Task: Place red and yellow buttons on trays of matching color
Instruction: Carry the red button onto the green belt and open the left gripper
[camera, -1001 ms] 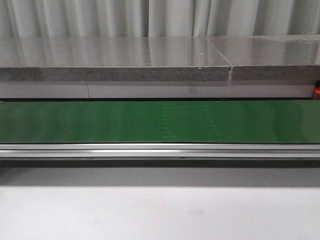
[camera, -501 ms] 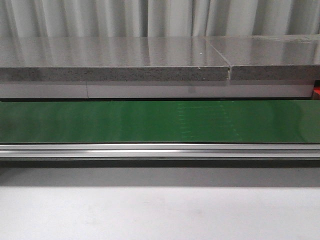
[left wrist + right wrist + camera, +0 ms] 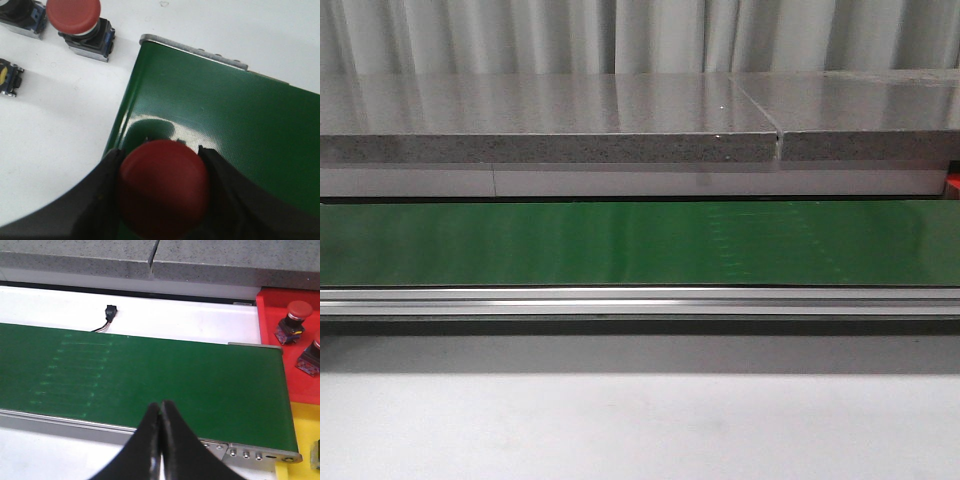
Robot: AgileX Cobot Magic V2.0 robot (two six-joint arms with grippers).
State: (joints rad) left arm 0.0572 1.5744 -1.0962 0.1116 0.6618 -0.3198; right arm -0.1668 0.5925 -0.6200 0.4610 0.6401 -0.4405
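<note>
fingers (image 3: 100, 200) of the left gripper (image 3: 162, 195) were clamped on a red button (image 3: 164, 194) above the green belt's (image 3: 225, 130) end, with another red button (image 3: 75, 20) at eleven o'clock on the white table (image 3: 60, 125), while the right gripper (image 3: 160, 435) was pinched together empty over the belt, the red tray (image 3: 280, 365) at two o'clock.

Your front camera sits low and looks straight across the green belt (image 3: 640, 243); your left wrist camera looks down close at one belt end; your right wrist camera looks from higher at the other end; all three share that belt.
</note>
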